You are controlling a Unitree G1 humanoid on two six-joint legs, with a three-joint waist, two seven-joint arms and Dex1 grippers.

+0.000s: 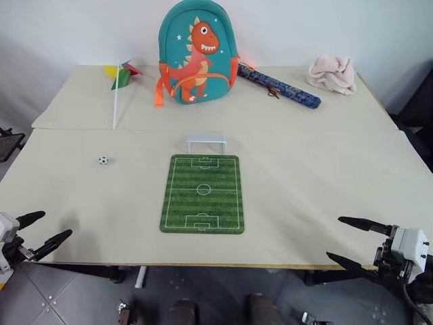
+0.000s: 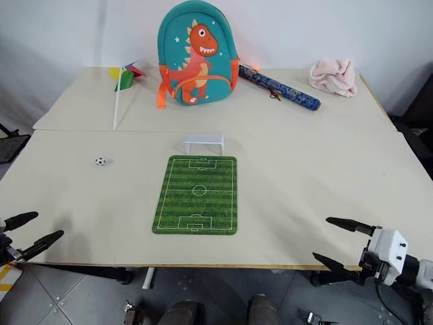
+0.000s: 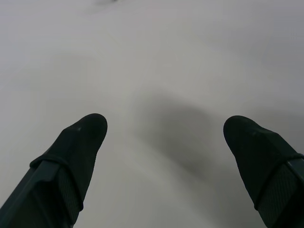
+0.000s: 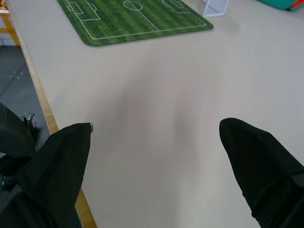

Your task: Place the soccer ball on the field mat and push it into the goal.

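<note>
The tiny black-and-white soccer ball point(image 1: 103, 160) rests on the beige table, left of the green field mat point(image 1: 203, 193). The white goal point(image 1: 206, 143) stands just beyond the mat's far short edge. My left gripper point(image 1: 42, 230) hovers open at the table's front left corner, well short of the ball, nothing between its fingers point(image 3: 76, 156). Over the front right edge my right gripper point(image 1: 346, 238) is open and empty too, its fingers point(image 4: 61, 161) pointing across the table toward the mat point(image 4: 128, 19) and goal point(image 4: 214, 6).
Along the back of the table stand a teal dinosaur backpack point(image 1: 197, 53), a pinwheel on a white stick point(image 1: 120, 76), a dark blue rolled item point(image 1: 279, 85) and a pink cloth point(image 1: 332, 73). The table's front edge point(image 1: 203, 264) runs close to both grippers.
</note>
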